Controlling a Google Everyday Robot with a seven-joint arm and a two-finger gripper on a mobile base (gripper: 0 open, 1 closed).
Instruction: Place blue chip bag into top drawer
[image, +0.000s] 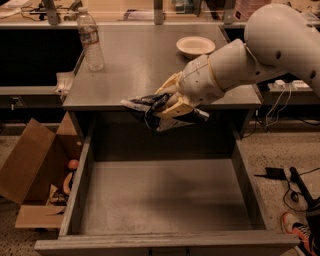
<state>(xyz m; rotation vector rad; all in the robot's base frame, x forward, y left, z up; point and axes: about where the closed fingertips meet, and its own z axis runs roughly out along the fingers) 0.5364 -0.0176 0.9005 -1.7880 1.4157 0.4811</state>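
The end effector (169, 104) is clamped on the blue chip bag (148, 106) above the top drawer (165, 197) (already open). Lowering and release remain.

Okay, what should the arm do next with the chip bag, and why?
Probably lower the bag into the drawer. The gripper holds it just past the front edge of the cabinet top, above the back of the open drawer.
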